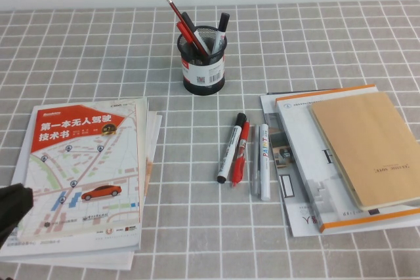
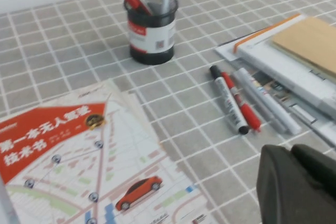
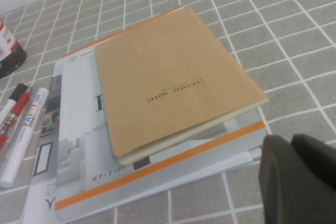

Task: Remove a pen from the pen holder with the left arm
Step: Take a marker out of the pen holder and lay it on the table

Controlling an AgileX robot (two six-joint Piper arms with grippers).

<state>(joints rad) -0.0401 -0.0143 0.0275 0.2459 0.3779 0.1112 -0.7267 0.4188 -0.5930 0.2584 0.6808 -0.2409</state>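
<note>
A black mesh pen holder (image 1: 203,61) stands upright at the back middle of the table, holding red pens (image 1: 188,29) and black pens (image 1: 223,23). The left wrist view shows the pen holder (image 2: 151,31) far ahead. My left gripper (image 1: 12,209) sits low at the table's near left corner, over the edge of a map booklet (image 1: 82,172). It is far from the holder, and in its wrist view the left gripper (image 2: 290,154) is shut and empty. My right gripper (image 3: 290,144) hangs near the book stack, its fingers pressed together with nothing between them; the high view does not show it.
Loose on the table in front of the holder lie a black marker (image 1: 230,147), a red marker (image 1: 241,145) and a white paint marker (image 1: 264,162). A tan notebook (image 1: 367,149) tops a book stack (image 3: 157,174) at the right.
</note>
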